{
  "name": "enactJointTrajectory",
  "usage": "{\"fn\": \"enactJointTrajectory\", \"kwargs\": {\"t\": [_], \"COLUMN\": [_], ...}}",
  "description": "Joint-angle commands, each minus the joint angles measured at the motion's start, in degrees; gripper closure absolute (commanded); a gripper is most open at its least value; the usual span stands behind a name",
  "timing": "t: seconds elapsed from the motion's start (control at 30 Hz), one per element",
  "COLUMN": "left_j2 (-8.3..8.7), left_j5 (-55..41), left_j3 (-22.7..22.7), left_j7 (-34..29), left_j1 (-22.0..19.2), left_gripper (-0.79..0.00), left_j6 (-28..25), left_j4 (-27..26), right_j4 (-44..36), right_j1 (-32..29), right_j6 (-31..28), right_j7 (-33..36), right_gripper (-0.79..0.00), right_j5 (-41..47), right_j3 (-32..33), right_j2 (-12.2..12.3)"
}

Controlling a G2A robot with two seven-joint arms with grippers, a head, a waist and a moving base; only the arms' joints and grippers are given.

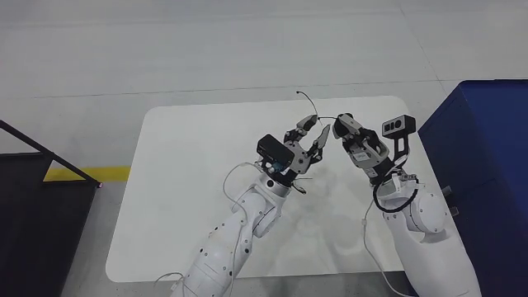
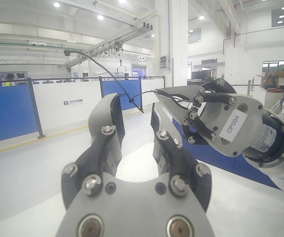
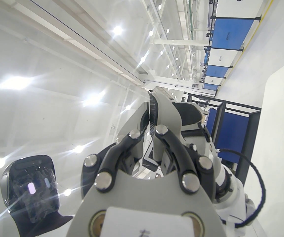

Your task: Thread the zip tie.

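Right claw [image 2: 158, 91], jaws drawn narrow, fingertips pinched on a fine strand of the thin black plastic zip tie [image 2: 112, 78]. The strand runs from the tips to a small black nub. A longer strap crosses that nub. One end of the strap rises in a curve to a small rectangular block. The other end pokes out just past the nub. Whether strand and strap are one piece cannot be told.

Left claw [image 2: 134, 101], jaws partly open and holding nothing. In the left wrist view the nub and the short strap end lie in the gap between its two ribbed fingers [image 2: 116, 114], touching neither.

In the top view both claws meet tip to tip above the far part of the white, round-cornered table [image 1: 190, 181]. The zip tie is held in the air there, and its long end arcs away towards the table's far edge.

A small black camera module [image 1: 398, 125] sits on the right arm, just behind its claw.

A tall blue box-shaped cabinet [image 1: 487, 157] stands against the table's right side. Blue and white barrier panels [image 2: 8, 112] line the hall floor well beyond the table.
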Motion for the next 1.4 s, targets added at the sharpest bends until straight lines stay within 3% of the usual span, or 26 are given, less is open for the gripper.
{"fn": "enactJointTrajectory", "kwargs": {"t": [0.0, 0.17, 0.37, 0.5, 0.63, 0.73, 0.93, 1.37], "left_j2": [-0.05, -0.03, -0.02, -0.02, 0.02, 0.06, 0.14, 0.21], "left_j5": [-0.81, -1.54, -1.84, -1.97, -1.90, -1.80, -1.75, -2.52], "left_j3": [-0.03, -0.23, -0.20, -0.17, -0.13, -0.18, -0.21, -0.42], "left_j7": [0.07, 0.03, 0.09, 0.08, 0.17, 0.39, 0.43, 0.58], "left_j1": [-0.14, -0.30, -0.30, -0.35, -0.31, -0.19, 0.07, 0.25], "left_gripper": [-0.148, -0.028, -0.031, -0.194, -0.292, -0.268, -0.145, -0.055], "left_j6": [-0.37, -0.86, -0.97, -1.02, -1.08, -1.06, -0.96, -1.02], "left_j4": [0.02, 0.15, 0.65, 0.89, 0.88, 0.76, 0.47, -0.05], "right_j4": [0.08, 0.21, 0.24, 0.15, 0.14, 0.13, -0.01, 0.25], "right_j1": [0.10, 0.31, 0.35, 0.34, 0.35, 0.35, 0.16, 0.22], "right_j6": [-0.05, -0.19, -0.19, -0.10, -0.02, 0.00, -0.12, -0.12], "right_j7": [-0.05, -0.28, -0.25, -0.26, -0.23, -0.21, -0.24, 0.01], "right_gripper": [0.000, 0.000, 0.000, 0.000, 0.000, 0.000, 0.000, 0.000], "right_j5": [-0.07, -0.19, -0.28, -0.34, -0.39, -0.43, -0.59, -0.57], "right_j3": [-0.10, -0.26, -0.23, -0.19, -0.15, -0.12, 0.09, -0.10], "right_j2": [-0.06, -0.19, -0.31, -0.38, -0.44, -0.50, -0.58, -0.82]}}
